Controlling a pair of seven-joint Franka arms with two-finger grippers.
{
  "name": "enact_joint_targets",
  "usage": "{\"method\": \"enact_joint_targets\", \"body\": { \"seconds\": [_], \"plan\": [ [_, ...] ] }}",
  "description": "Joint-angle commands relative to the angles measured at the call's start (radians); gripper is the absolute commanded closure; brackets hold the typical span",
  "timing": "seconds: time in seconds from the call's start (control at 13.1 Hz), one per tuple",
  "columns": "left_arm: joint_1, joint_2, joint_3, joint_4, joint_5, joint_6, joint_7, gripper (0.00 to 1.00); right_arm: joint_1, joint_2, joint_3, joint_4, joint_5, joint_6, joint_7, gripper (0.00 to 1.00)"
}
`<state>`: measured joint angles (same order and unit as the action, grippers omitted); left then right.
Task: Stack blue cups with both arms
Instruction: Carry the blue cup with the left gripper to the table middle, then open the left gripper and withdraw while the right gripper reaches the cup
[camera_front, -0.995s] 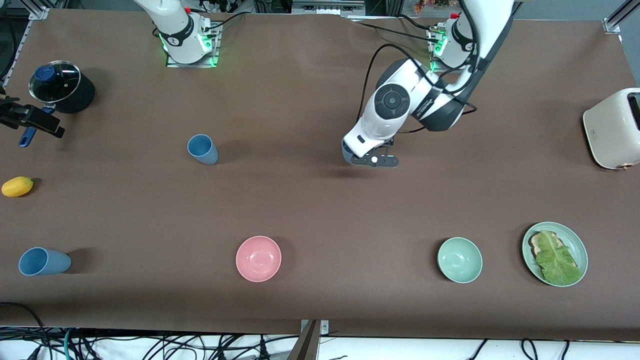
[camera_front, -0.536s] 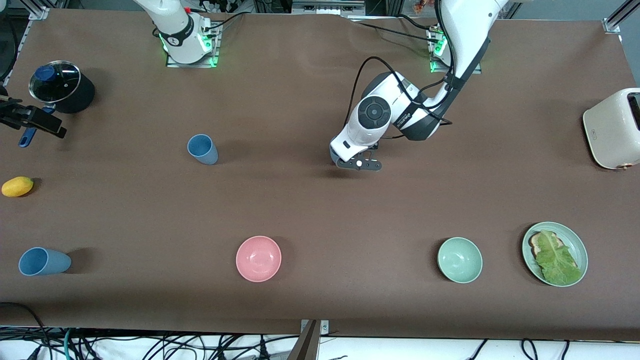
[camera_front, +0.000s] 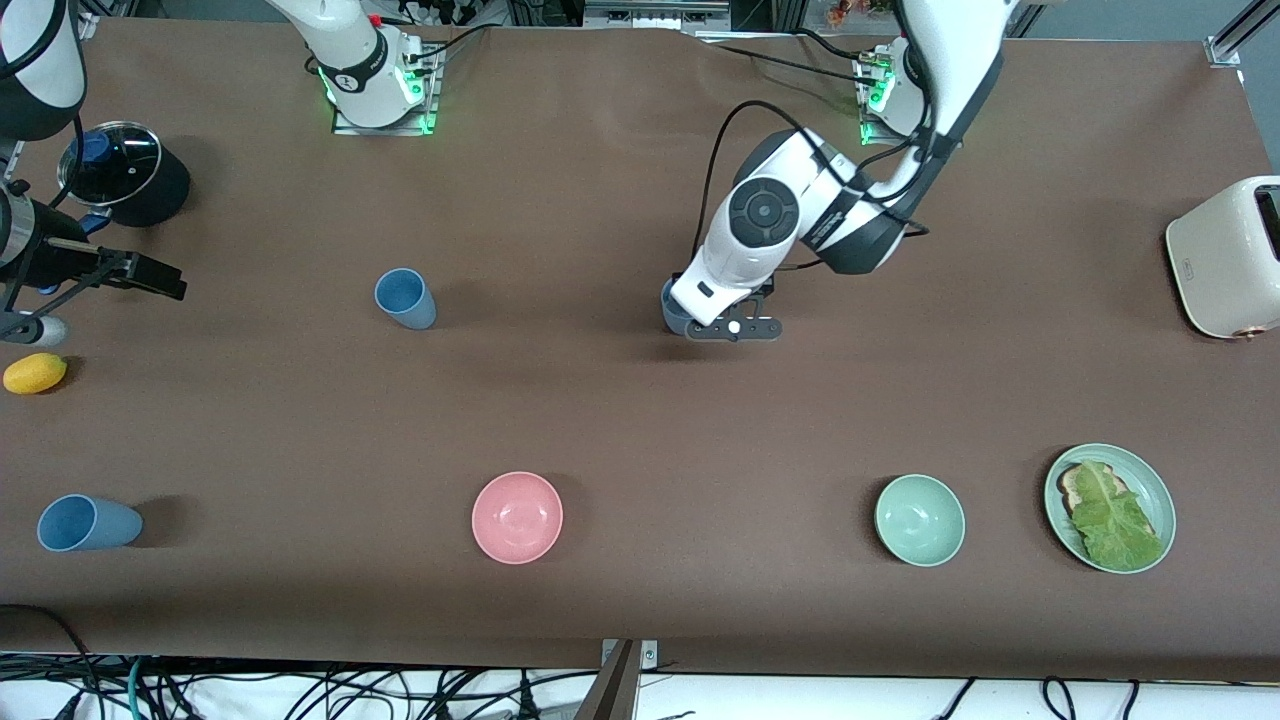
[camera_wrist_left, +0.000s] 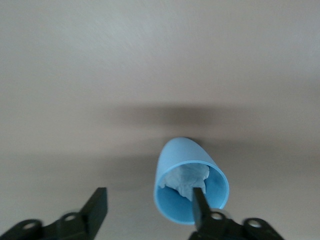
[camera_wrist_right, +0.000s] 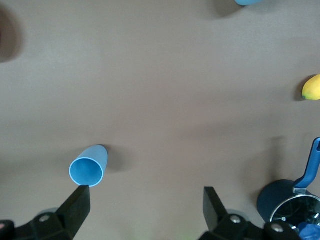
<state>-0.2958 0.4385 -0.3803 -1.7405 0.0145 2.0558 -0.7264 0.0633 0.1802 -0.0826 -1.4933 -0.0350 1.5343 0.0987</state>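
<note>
Left tool (camera_front: 722, 327) is down mid-desk (camera_front: 620, 420), fingers spread, one inside the rim of a blue cup (camera_wrist_left: 190, 187). Right tool (camera_wrist_right: 145, 207) hangs wide apart over the desk's right-arm end, another blue cup (camera_front: 405, 298) standing toward the middle from there.

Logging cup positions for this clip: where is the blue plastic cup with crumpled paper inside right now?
The paper-stuffed blue plastic cup stands mid-table in the front view, under the left pincer, one finger inside its rim.
</note>
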Motion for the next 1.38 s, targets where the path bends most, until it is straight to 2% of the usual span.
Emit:
{"method": "enact_joint_targets", "body": {
  "seconds": [0.0, 0.15, 0.23, 0.46, 0.54, 0.77, 1.0, 1.15, 1.3],
  "plan": [
    [0.055, -0.056, -0.002, 0.103, 0.013, -0.173, -0.007, 0.0, 0.018, 0.047, 0.006, 0.013, 0.001, -0.014, -0.027, 0.0],
    [0.075, -0.055, 0.004, 0.211, 0.018, -0.29, -0.007, 0.0, 0.033, 0.1, 0.027, -0.004, 0.016, 0.018, -0.048, 0.0],
    [0.087, -0.055, 0.011, 0.243, 0.018, -0.319, 0.011, 0.0, 0.033, 0.104, 0.037, -0.048, 0.03, 0.07, -0.048, 0.0],
    [0.191, -0.09, 0.02, 0.269, 0.006, -0.328, 0.21, 0.0, 0.039, 0.107, 0.067, -0.142, 0.064, 0.212, -0.051, 0.0],
    [0.181, -0.115, 0.093, 0.257, 0.005, -0.332, 0.301, 0.0, 0.041, 0.102, 0.078, -0.195, 0.084, 0.284, -0.051, 0.0],
    [0.179, -0.229, 0.237, 0.187, 0.002, -0.345, 0.567, 0.0, 0.038, 0.036, 0.135, -0.457, 0.102, 0.56, -0.048, 0.0],
    [0.188, -0.368, 0.329, 0.101, 0.004, -0.335, 0.654, 0.0, 0.038, -0.004, 0.161, -0.654, 0.104, 0.729, -0.045, 0.01],
    [0.173, -0.417, 0.418, 0.049, 0.001, -0.332, 0.657, 0.0, 0.036, -0.037, 0.165, -0.746, 0.104, 0.785, -0.039, 0.01],
    [0.172, -0.469, 0.442, -0.023, -0.01, -0.287, 0.662, 0.0, 0.036, -0.068, 0.165, -0.789, 0.104, 0.776, -0.036, 0.01]
  ]
}}
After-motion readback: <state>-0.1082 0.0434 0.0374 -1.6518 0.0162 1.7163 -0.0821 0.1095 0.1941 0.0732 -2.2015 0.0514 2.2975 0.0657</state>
